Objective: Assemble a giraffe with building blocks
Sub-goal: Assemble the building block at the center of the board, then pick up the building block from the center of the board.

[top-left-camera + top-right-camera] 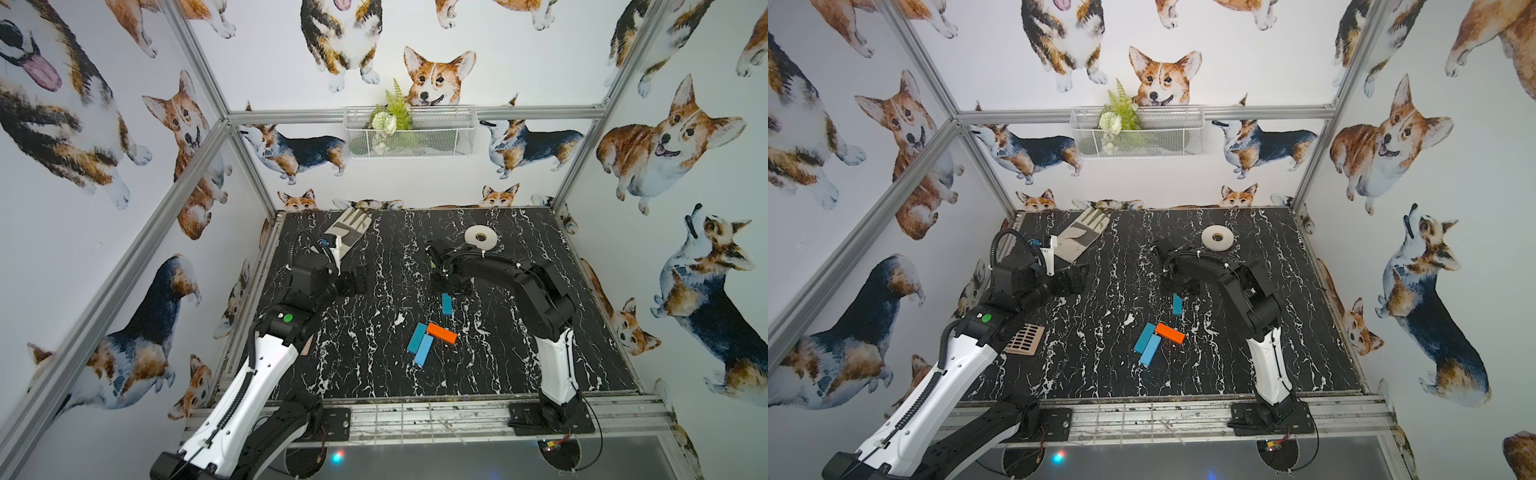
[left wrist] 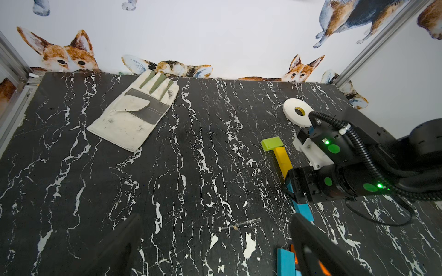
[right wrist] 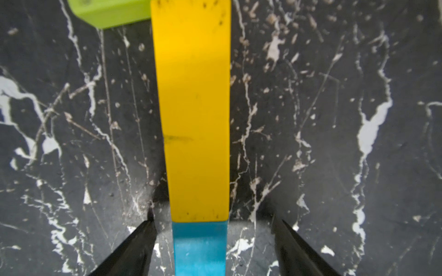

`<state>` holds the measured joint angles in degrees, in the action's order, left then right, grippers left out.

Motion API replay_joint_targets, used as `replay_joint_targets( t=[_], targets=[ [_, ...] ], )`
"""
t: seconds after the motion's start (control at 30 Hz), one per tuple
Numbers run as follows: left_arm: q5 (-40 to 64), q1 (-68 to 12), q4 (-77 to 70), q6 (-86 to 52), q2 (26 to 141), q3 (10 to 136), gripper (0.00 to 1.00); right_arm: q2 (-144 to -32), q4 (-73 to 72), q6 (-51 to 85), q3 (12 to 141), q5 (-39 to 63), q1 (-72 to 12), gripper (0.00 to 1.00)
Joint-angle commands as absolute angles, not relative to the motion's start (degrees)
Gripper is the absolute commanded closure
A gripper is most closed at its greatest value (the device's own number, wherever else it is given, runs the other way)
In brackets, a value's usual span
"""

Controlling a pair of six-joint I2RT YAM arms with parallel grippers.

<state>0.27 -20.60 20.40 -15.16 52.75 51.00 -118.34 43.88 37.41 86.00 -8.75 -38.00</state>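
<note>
In the right wrist view a yellow block point(image 3: 193, 107) and a blue block point(image 3: 199, 248) lie end to end on the black marble table, with a lime green block point(image 3: 112, 12) at the yellow one's far end. My right gripper point(image 3: 212, 221) stands open astride their joint, with a gap on each side. In both top views this arm hides the green and yellow blocks; only the blue block point(image 1: 446, 303) point(image 1: 1177, 304) shows. An orange block point(image 1: 441, 333) and two blue blocks point(image 1: 417, 337) point(image 1: 424, 355) lie nearer the front. My left gripper point(image 1: 357, 278) point(image 2: 215, 251) hovers open and empty at the left.
A white glove point(image 1: 347, 230) lies at the back left and a white tape roll point(image 1: 482, 237) at the back right, just behind the right arm. A tan grid piece point(image 1: 1025, 338) lies by the left arm. A wire basket point(image 1: 409, 133) hangs on the back wall.
</note>
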Motion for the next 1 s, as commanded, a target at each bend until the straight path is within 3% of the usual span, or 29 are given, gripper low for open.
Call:
replay_joint_targets(
  t=[0.0,0.33,0.73,0.97],
  targets=[
    [0.4,-20.5,18.9,-15.6,52.5,51.3,0.0,-113.4,44.4,34.9,84.2,-10.9,-40.1,0.19],
    [0.7,-20.5,19.0,-15.6,52.0,51.4,0.0,-105.0,48.2,39.0,81.5,-11.9,-53.8,0.27],
    [0.7,-20.4,19.1,-15.8,51.5,51.2,0.0,-94.2,44.1,31.5,61.9,-7.8,-54.7,0.32],
    [0.7,-20.5,19.0,-15.6,51.8,51.2,0.0,-96.9,42.6,25.8,61.4,-7.1,-54.7,0.3]
  ],
)
